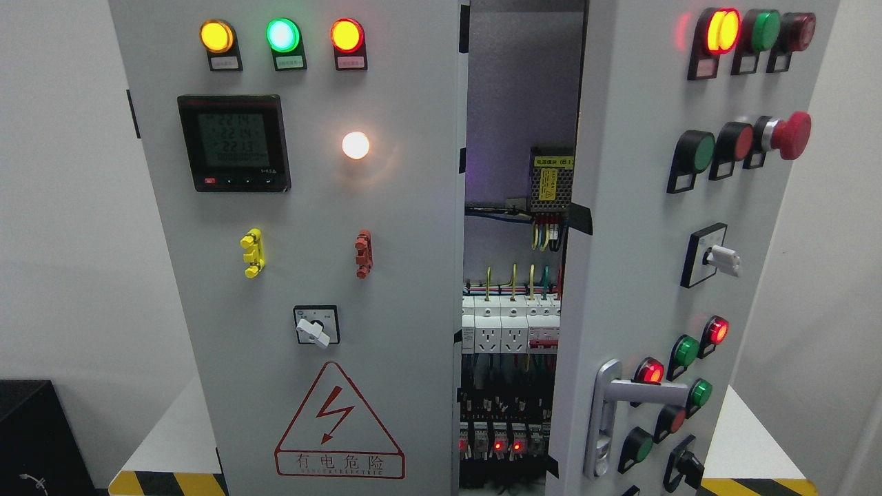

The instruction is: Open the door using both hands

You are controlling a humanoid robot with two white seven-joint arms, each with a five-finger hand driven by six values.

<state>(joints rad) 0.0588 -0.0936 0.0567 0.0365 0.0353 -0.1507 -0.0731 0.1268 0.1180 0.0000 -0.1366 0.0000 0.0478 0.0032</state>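
Observation:
A grey electrical cabinet fills the head view. Its left door (310, 310) is flat and closed, with four lit lamps, a digital meter (234, 143) and a red warning triangle (339, 421). The right door (634, 275) is swung partly outward, leaving a gap through which I see the interior (513, 331) with wires, sockets and breakers. A silver lever handle (623, 396) sits low on the right door, sticking out sideways. Neither of my hands or arms shows anywhere in the picture.
The right door carries several push buttons, a red mushroom stop button (789, 134) and rotary switches. The cabinet stands on a white platform (747, 441) edged with yellow-black tape. A black box (34, 434) sits at the lower left. White walls flank the cabinet.

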